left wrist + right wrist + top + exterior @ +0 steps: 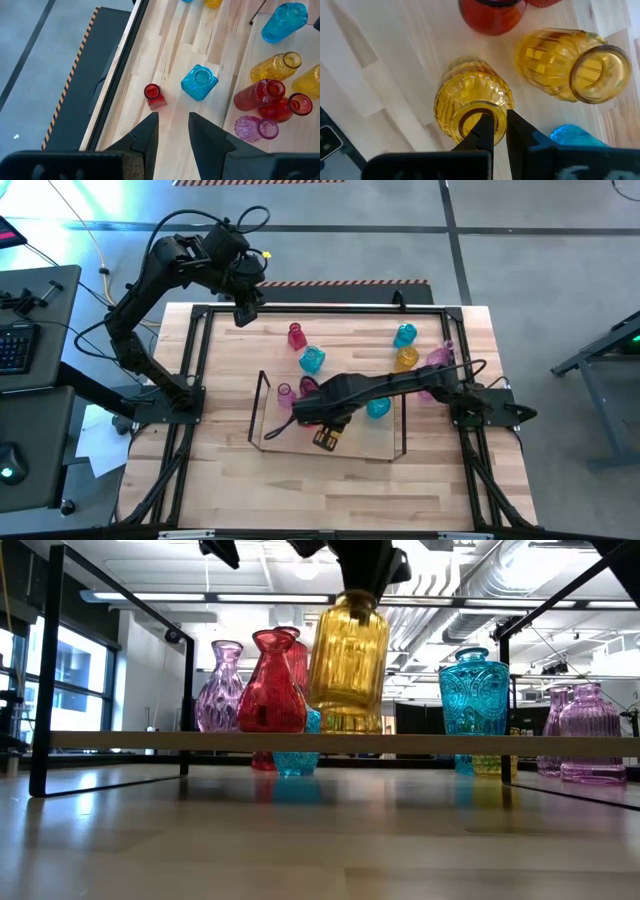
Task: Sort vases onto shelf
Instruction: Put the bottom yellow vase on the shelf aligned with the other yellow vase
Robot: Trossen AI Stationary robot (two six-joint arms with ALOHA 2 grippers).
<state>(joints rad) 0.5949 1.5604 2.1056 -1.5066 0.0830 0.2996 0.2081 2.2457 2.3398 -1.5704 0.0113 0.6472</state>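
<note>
Light wood plank table (230, 480), grey floor around; open-ceiling room behind in low view. No readable writing. Right gripper (499, 131) pinches yellow vase (470, 102) rim over the shelf (268, 402); left gripper (173, 131) parted, empty, upper left.

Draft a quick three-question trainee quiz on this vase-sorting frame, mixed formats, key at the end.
1. True or false: the left gripper is shut on a vase.
2. Which vase does the right gripper hold? A cyan, B yellow, C pink.
3. Fill in: one finger of the right gripper sits ___ the held vase's neck, the other outside it.

Key:
1. False. It is open and holds nothing.
2. B, the yellow vase, over the shelf.
3. inside
</note>
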